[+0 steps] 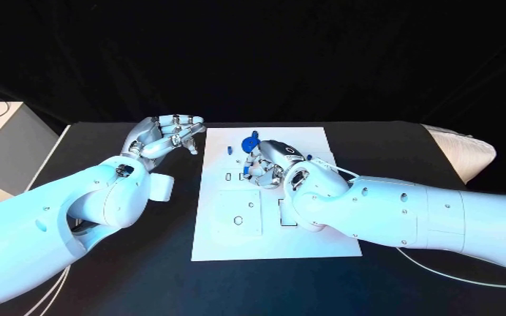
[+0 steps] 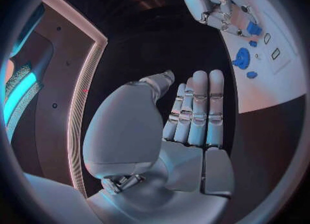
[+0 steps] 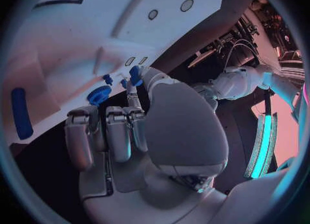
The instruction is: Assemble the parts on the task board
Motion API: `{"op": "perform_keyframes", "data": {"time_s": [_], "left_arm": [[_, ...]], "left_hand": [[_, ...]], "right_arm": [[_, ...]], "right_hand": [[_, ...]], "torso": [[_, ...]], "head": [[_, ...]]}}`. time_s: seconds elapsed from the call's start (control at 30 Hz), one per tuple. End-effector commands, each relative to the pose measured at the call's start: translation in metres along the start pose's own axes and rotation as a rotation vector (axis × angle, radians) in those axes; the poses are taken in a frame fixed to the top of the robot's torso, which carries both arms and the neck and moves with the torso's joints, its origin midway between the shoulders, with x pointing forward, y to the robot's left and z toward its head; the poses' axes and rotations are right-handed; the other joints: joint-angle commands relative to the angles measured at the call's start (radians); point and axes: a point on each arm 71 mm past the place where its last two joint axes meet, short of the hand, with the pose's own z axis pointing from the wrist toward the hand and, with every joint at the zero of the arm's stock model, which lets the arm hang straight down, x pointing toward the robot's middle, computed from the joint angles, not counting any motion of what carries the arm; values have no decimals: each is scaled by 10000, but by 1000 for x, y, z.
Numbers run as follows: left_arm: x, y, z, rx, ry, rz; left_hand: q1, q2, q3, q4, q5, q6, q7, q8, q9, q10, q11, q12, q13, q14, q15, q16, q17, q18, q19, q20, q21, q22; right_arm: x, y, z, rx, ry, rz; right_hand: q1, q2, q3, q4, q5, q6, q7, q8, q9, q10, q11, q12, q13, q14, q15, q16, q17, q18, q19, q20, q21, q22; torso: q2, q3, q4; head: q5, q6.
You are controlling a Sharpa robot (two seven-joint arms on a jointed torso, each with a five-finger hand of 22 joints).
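Nearest the head camera, the two white arms come in from the lower corners: the left arm (image 1: 85,210) from about 8 o'clock, the right arm (image 1: 401,213) from about 4 o'clock. Between them, on the black bench (image 1: 137,272), lies the white task board (image 1: 238,239), running from the middle of the bench toward 12 o'clock.

At the end of the right arm, the right hand (image 1: 272,161) sits over the upper middle of the board, its back toward the camera. In the right wrist view its fingers (image 3: 119,133) are bent downward side by side, and a small blue part (image 3: 136,75) sits at the tip of the thumb and one finger; it looks pinched there, though the contact is hard to make out. Just beside it, at about 9 o'clock from the hand's tip in that view, a round blue gear (image 3: 98,94) lies on the board, with another small blue piece (image 3: 108,79) near it. A long blue bar (image 3: 21,113) lies well apart, toward the board's edge.

Off the board's left edge, at about 10 o'clock from its centre, the left hand (image 1: 167,134) is held above the bench, apart from the board. Its fingers (image 2: 197,107) are straight and close together, holding nothing.
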Motion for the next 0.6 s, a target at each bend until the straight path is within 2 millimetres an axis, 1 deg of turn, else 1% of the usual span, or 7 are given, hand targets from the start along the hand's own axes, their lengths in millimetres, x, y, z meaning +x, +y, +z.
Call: {"op": "perform_keyframes", "data": {"time_s": [0.03,0.1,0.23,0.3,0.6], "left_arm": [[2,-1,0,42,180,-57],[2,-1,0,39,183,-57],[2,-1,0,31,192,-59],[2,-1,0,27,190,-57],[2,0,0,19,196,-60]], "left_hand": [[-113,11,66,20,1,20,52,-47,13,-10,6,-5,16,-52,5,54,-6,138,-46,12,27,15],[-113,11,66,20,1,20,52,-47,13,-10,6,-5,16,-52,5,54,-6,138,-46,12,27,15],[-113,11,66,20,1,20,52,-47,13,-10,6,-5,16,-52,5,54,-6,138,-46,12,27,15],[-113,11,66,20,1,20,52,-47,13,-10,6,-5,16,-52,5,54,-6,138,-46,12,27,15],[-113,11,66,20,1,20,52,-47,13,-10,6,-5,16,-52,5,54,-6,138,-46,12,27,15]], "right_arm": [[2,1,0,-5,-9,-516],[4,2,0,-33,23,-636],[6,3,1,-36,45,-833],[6,2,1,-29,76,-959],[8,2,3,10,85,-1382]], "right_hand": [[-127,6,-11,64,13,26,-2,34,7,1041,-75,21,2633,1042,-13,43,2628,-145,1047,-10,47,2634],[-148,-14,-18,68,19,18,-2,34,6,1041,-74,21,2633,1042,-13,43,2628,-145,1047,-9,47,2634],[-148,-14,-18,68,19,18,-2,34,6,1041,-74,21,2633,1042,-13,43,2628,-145,1047,-9,47,2634],[-168,-31,-25,72,20,13,-3,36,6,1041,-74,21,2633,1042,-12,43,2628,-145,1047,-8,47,2634],[-225,-84,-51,86,34,6,-3,46,8,1041,-75,21,2633,1042,-12,43,2628,-145,1047,-7,47,2634]], "torso": [[-5,-1,3],[-1,4,-11],[-5,4,-9],[-6,-2,-5],[-10,2,-1]], "head": [[7,-35],[26,-53],[7,-56],[-4,-65],[-5,-78]]}}
